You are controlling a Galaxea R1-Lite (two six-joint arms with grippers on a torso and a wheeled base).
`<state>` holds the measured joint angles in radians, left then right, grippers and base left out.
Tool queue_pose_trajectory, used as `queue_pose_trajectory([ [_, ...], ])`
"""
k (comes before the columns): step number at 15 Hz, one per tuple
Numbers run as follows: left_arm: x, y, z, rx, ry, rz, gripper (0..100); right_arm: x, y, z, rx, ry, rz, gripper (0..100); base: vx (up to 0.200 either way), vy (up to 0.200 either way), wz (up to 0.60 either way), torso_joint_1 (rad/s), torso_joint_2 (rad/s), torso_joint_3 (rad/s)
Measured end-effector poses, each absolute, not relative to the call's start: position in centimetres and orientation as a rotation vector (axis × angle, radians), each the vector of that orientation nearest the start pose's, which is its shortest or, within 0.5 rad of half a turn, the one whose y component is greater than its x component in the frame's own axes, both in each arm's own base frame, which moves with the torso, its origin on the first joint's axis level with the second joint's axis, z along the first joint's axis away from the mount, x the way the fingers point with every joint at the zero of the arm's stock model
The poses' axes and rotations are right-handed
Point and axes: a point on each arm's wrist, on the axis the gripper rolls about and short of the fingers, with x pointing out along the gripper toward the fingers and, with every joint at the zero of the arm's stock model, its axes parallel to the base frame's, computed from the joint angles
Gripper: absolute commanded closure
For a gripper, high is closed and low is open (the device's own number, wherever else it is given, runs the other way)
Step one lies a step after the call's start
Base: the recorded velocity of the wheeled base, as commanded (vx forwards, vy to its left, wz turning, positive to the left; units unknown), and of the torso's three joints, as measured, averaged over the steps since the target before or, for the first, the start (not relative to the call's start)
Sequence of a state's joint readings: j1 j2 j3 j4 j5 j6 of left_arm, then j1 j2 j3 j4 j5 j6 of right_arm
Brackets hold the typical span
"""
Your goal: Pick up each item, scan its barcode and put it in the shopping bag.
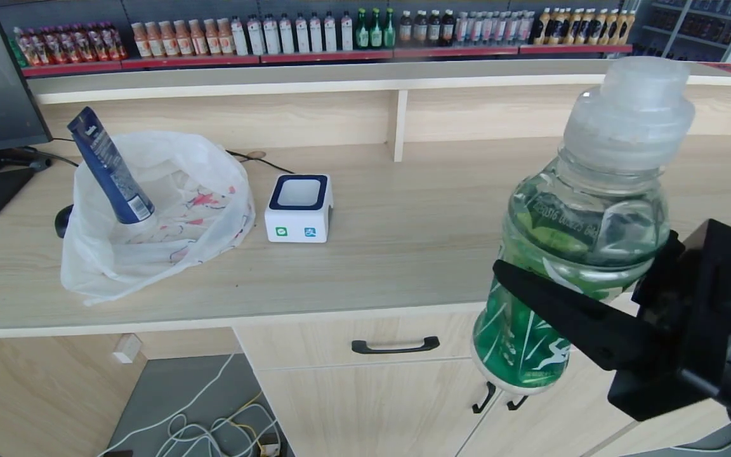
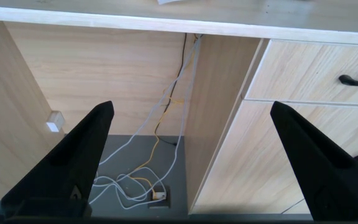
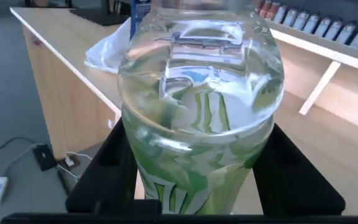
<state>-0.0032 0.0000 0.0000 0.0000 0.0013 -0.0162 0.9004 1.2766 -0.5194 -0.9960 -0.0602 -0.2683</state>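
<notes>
Right gripper [image 1: 568,279] is up in the near foreground, its black fingers [image 1: 549,304] clamped on the middle of the green clear plastic drink bottle with a pale translucent cap [image 1: 587,209], which is held upright and just off vertical, cap tipping toward 1 o'clock, in the air off the front edge of the light wooden table [image 1: 416,241]. From the white box scanner with the dark blue-rimmed top [image 1: 299,209], the bottle is out at about 4 o'clock and well apart from it. At 9 o'clock of the scanner, just beside it, the white plastic shopping bag [image 1: 213,184] lies open on the table, and a dark blue tube [image 1: 108,168] stands in it, leaning toward 11 o'clock. Left gripper [image 2: 191,109] is low, below the table's edge, fingers wide apart with nothing between them, facing the wooden cabinet fronts and a tangle of white and yellow cables [image 2: 135,180] on the grey floor
</notes>
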Motion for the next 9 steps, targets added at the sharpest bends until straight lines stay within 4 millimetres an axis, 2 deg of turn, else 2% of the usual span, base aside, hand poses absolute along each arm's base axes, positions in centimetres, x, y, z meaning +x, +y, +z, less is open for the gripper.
queue_pose_trajectory([
  [3, -2.3, 0.0, 7.5, -0.017, 0.0, -0.002, 0, 14.9, 15.4, 26.1, 0.034, -0.356, 0.73, 100, 0.0, 0.0, 0.0, 0.0, 0.0, 0.0],
  [6, -2.3, 0.0, 7.5, -0.017, 0.0, -0.001, 0, 17.7, 16.4, 26.1, 0.088, -0.378, 0.725, 100, 0.0, 0.0, 0.0, 0.0, 0.0, 0.0],
  [9, -2.3, 0.0, 7.5, -0.017, 0.0, -0.001, 0, 20.7, 17.2, 26.3, 0.215, -0.513, 0.686, 100, 0.0, 0.0, 0.0, 0.0, 0.0, 0.0],
])
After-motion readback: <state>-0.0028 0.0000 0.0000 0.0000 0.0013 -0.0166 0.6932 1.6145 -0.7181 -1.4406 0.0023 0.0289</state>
